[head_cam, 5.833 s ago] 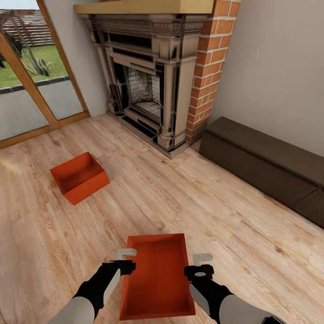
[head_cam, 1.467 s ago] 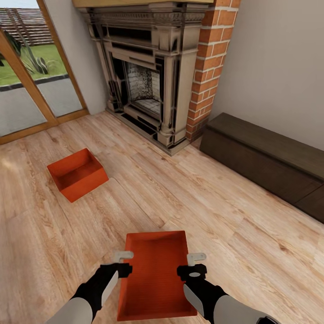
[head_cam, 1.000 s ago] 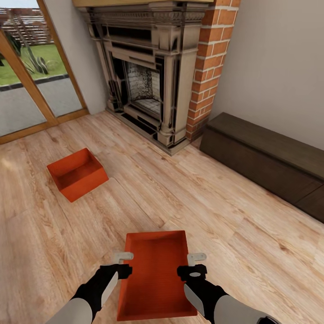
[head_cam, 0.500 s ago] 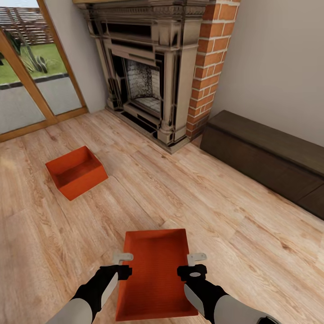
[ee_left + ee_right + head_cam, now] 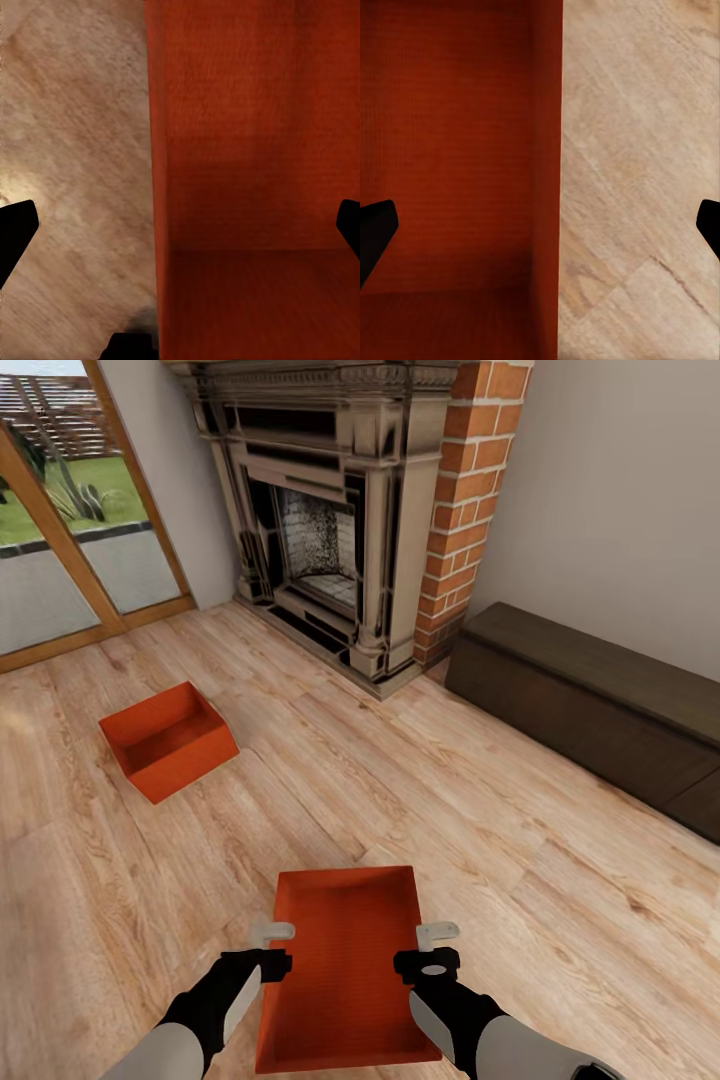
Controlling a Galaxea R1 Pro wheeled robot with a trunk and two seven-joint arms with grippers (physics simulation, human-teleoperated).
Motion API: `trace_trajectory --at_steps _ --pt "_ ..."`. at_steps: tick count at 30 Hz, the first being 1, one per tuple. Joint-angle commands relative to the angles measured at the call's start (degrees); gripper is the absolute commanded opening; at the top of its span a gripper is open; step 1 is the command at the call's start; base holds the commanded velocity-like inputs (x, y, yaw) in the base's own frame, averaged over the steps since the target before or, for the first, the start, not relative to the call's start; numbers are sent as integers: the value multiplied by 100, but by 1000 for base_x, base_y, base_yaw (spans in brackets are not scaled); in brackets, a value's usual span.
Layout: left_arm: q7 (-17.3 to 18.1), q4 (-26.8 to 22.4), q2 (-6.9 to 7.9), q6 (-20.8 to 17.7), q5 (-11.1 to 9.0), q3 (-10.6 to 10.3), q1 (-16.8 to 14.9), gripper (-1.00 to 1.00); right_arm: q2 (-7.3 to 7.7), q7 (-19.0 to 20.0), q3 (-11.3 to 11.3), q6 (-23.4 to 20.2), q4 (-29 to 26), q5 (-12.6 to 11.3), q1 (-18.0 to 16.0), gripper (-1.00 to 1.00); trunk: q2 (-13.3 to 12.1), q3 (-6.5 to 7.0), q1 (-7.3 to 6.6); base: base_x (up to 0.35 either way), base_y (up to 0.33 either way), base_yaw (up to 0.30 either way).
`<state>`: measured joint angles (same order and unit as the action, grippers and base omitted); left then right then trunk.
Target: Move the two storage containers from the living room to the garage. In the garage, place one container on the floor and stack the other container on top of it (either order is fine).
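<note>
Near bin [image 5: 345,970] sits low in the head view between both arms, on the wood floor [image 5: 520,840] of the living room. Left gripper [image 5: 272,934] straddles its left wall, right gripper [image 5: 437,933] its right wall. Jaws on both are wide: in each wrist view the dark fingertips [image 5: 16,236] [image 5: 375,234] stand far apart at the frame edges with the bin wall between them, not pinching it. So no grip yet.

Second bin [image 5: 168,739] is on the floor well apart, ahead and to the left, near the glass door [image 5: 60,540]. Fireplace [image 5: 320,520] ahead, dark low bench [image 5: 590,710] along the right wall.

Change over the last seconds: the whole view has shifted a little, the fireplace and far bin sliding up and left, so camera motion, not the objects. The grippers look lower against the near bin than several seconds ago, and have held the same place on its walls for the last second or so.

Judgement: pre-grasp is set; closing both jaws on the walls seems next. Nothing has reached the garage; task is at the very start.
</note>
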<state>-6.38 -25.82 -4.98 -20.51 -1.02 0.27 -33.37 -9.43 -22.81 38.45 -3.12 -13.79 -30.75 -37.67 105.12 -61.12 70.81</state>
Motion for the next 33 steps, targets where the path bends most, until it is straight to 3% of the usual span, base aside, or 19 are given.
trace_trajectory --at_steps 1,6,18,25,33 --pt "-21 -11 9 -32 -12 4 -1 100 3 -39 48 -32 -10 -28 -3 100 2 -4 -1 0 0 0" --pt "-21 -14 82 -32 -12 4 0 100 3 -39 48 -31 -10 -27 -3 100 2 -4 -1 0 0 0" --pt "-21 -11 94 -32 -12 5 -2 100 3 -39 48 -30 -10 -26 -3 100 483 -219 263 0 0 0" --pt "-21 -14 101 -32 -12 8 0 100 11 -39 47 -30 -10 -24 -3 100 483 -219 263 0 0 0" --pt "-21 -11 111 -32 -12 6 -1 100 12 -39 44 -30 -10 -22 -3 100 804 -363 439 0 0 0"
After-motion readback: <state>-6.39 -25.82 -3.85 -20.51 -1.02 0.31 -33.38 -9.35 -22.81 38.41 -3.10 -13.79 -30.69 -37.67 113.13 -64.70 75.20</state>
